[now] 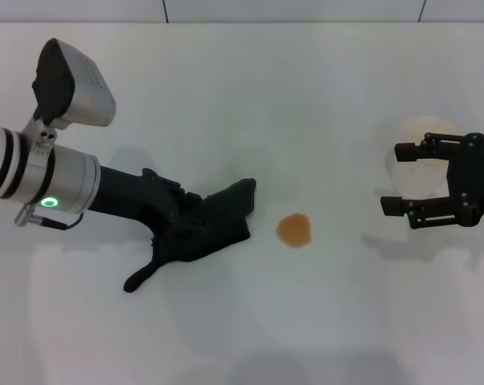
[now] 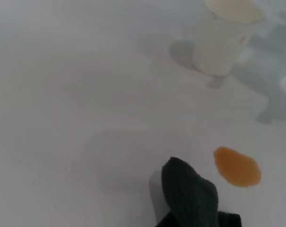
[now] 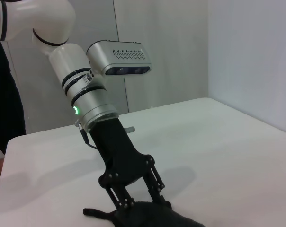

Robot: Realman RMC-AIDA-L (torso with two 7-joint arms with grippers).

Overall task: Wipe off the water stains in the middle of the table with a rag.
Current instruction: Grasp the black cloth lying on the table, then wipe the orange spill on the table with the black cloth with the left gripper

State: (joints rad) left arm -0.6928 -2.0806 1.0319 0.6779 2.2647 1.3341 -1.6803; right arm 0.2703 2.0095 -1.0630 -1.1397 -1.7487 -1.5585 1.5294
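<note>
The black rag lies bunched on the white table, left of centre, with a thin tail trailing toward the front left. My left gripper is down on it, fingers still mostly open and starting to close on the cloth; the right wrist view shows this gripper on the rag. The small orange-brown water stain sits just right of the rag, a short gap away. The left wrist view shows the rag's tip close to the stain. My right gripper hangs open at the far right.
A translucent whitish plastic cup stands upright at the right, just behind the right gripper's open fingers. It also shows in the left wrist view. The table's far edge runs along the top of the head view.
</note>
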